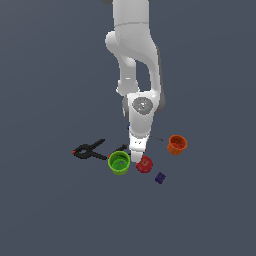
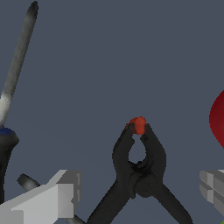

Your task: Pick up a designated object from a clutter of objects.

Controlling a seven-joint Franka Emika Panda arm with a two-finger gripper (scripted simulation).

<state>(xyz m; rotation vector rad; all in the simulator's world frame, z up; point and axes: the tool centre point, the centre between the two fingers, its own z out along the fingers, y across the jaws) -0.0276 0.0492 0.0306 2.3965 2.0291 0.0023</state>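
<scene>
The designated object, a small black spring clamp point(image 2: 139, 175) with a red-orange tip, lies on the floor between my fingers in the wrist view. In the exterior view only a black bit and a bit of the red-orange tip of the small clamp point(image 1: 121, 148) show beside the hand. My gripper point(image 2: 140, 189) is open, one grey finger point(image 2: 61, 197) on each side of the clamp, with a gap between them and the clamp. In the exterior view the gripper point(image 1: 136, 156) hangs low over the clutter, between the green cup point(image 1: 119, 163) and the red round piece point(image 1: 144, 164).
The larger black clamp point(image 1: 90, 150) lies toward the exterior view's left. The orange cup point(image 1: 176, 144) and purple cube point(image 1: 160, 177) sit toward its right. The blue-handled screwdriver point(image 2: 15, 65) lies close beside one finger, and the red piece point(image 2: 218, 118) beside the other.
</scene>
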